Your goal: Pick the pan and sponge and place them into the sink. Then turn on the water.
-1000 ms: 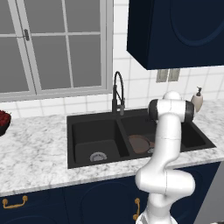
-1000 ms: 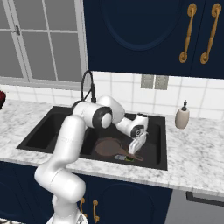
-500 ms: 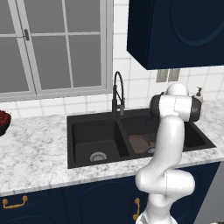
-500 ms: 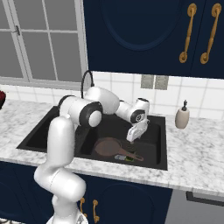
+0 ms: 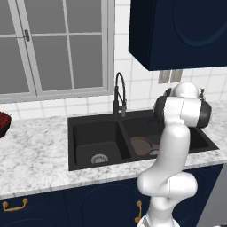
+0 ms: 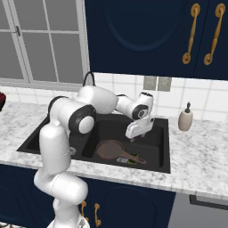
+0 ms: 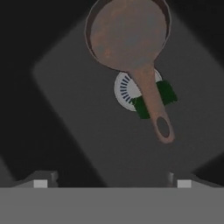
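Note:
The pan (image 6: 109,149) lies in the right basin of the black sink (image 6: 161,143), its handle pointing toward the front right. In the hand view the pan (image 7: 127,33) sits at the top, its handle crossing the silver drain (image 7: 125,89). The sponge (image 7: 166,92) lies under that handle, green showing on both sides. The sponge (image 6: 133,160) is by the handle's middle. My gripper (image 6: 133,137) hangs above the right basin, open, with nothing between its fingertips (image 7: 40,182). No water shows at the black gooseneck faucet (image 5: 119,95).
A soap dispenser (image 6: 185,118) stands on the counter right of the sink. A dark bowl of red fruit (image 5: 3,123) sits at the counter's far left. My own arm blocks part of the right basin in the left base view. The left basin (image 5: 91,142) holds nothing.
My gripper has risen out of the right basin and its jaws have spread slightly wider. Pan and sponge lie where they were.

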Robot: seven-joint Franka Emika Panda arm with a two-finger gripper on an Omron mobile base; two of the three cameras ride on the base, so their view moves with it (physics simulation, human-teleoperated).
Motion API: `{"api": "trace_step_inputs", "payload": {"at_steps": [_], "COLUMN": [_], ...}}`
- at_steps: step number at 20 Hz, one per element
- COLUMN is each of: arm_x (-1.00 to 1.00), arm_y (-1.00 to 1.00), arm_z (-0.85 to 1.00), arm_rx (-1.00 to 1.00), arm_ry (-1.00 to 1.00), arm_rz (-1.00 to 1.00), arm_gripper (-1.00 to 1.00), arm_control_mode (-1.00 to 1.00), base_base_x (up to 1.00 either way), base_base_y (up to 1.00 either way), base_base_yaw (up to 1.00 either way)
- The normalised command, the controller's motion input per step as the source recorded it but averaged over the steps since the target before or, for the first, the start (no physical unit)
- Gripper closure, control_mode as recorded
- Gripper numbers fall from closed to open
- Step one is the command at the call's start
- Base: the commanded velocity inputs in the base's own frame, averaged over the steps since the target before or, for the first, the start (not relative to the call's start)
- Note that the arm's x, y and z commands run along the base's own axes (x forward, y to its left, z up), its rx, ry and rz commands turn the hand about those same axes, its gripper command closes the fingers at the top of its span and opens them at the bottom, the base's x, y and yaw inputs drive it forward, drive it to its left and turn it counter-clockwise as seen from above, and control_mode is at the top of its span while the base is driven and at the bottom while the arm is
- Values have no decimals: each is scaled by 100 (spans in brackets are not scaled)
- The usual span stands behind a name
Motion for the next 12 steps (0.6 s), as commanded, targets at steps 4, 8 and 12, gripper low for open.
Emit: {"api": "trace_step_inputs", "payload": {"at_steps": [4, 8, 12], "arm_x": [0, -1, 0], "arm_y": [16, 46, 31], "arm_z": [0, 2, 0], "arm_rx": [2, 11, 6], "arm_ry": [-1, -5, 0], "arm_rz": [-8, -51, -80], "arm_gripper": [-100, -100, -100], "arm_control_mode": [-100, -100, -100], "base_base_x": [0, 0, 0], "base_base_y": [0, 0, 0], "base_base_yaw": [0, 0, 0]}}
